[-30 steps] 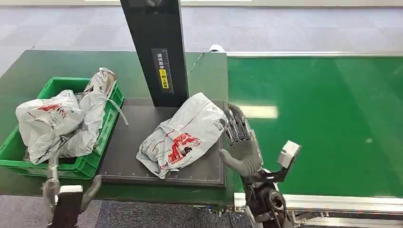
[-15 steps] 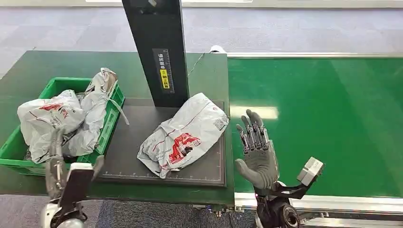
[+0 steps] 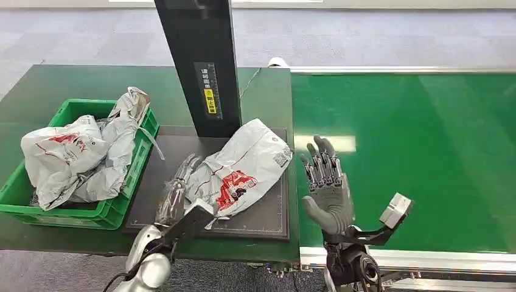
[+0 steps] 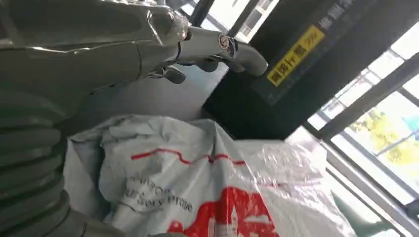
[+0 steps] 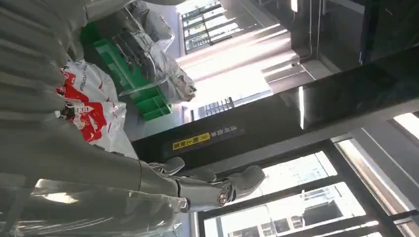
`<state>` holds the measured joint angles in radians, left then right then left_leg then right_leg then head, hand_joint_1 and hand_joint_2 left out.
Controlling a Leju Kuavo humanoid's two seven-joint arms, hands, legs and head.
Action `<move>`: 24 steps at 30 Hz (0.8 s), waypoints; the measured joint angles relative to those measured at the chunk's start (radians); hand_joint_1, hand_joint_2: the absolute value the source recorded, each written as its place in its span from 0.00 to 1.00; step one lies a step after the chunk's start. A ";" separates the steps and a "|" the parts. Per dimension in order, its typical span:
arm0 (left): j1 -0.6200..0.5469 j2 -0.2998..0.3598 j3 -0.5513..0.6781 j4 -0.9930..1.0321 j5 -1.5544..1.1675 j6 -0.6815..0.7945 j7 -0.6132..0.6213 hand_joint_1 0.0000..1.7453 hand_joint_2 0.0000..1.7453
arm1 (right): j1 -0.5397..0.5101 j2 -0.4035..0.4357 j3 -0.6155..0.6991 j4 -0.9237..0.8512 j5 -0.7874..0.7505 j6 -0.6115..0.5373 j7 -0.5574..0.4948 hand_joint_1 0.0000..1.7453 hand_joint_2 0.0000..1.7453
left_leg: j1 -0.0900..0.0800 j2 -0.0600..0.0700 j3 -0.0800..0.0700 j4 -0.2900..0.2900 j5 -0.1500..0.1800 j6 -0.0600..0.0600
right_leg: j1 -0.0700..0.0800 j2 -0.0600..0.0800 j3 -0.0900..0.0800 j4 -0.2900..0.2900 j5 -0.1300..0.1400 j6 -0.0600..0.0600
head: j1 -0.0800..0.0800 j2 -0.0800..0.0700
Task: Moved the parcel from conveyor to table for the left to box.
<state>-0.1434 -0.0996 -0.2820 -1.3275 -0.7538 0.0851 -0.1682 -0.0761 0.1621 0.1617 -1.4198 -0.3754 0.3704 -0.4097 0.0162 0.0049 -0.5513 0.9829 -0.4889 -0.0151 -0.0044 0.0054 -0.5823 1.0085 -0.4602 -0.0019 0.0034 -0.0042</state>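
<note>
Head view: crumpled grey parcel point(image 3: 238, 172), red print.

We are in a parcel-sorting or logistics workspace: a wide green conveyor belt point(image 3: 414, 158) fills the right of the head view, a green crate point(image 3: 115, 207) of grey mailer bags point(image 3: 61, 155) sits at left, and a black scanner post point(image 3: 201, 61) with a yellow label rises over a dark mat point(image 3: 164, 176).

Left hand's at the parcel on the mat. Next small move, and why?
Probably close the left hand on the near edge of the grey plastic mailer parcel with red print: its fingers lie open alongside it, the right hand is open and clear, and the green plastic crate sits beside it.
</note>
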 measured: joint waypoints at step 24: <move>-0.144 0.010 -0.232 0.293 -0.067 -0.028 0.016 0.00 1.00 | -0.033 0.000 0.000 0.077 -0.076 0.046 0.011 0.00 1.00 | -0.001 0.000 -0.001 0.000 0.000 0.000 | -0.001 0.000 0.000 0.000 0.000 0.000 | 0.000 0.000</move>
<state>-0.2873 -0.0900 -0.5142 -1.0350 -0.8206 0.0572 -0.1518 -0.1092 0.1621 0.1617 -1.3428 -0.4513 0.4162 -0.3990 0.0154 0.0048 -0.5519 0.9829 -0.4888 -0.0150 -0.0052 0.0053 -0.5824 1.0086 -0.4601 -0.0017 0.0031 -0.0042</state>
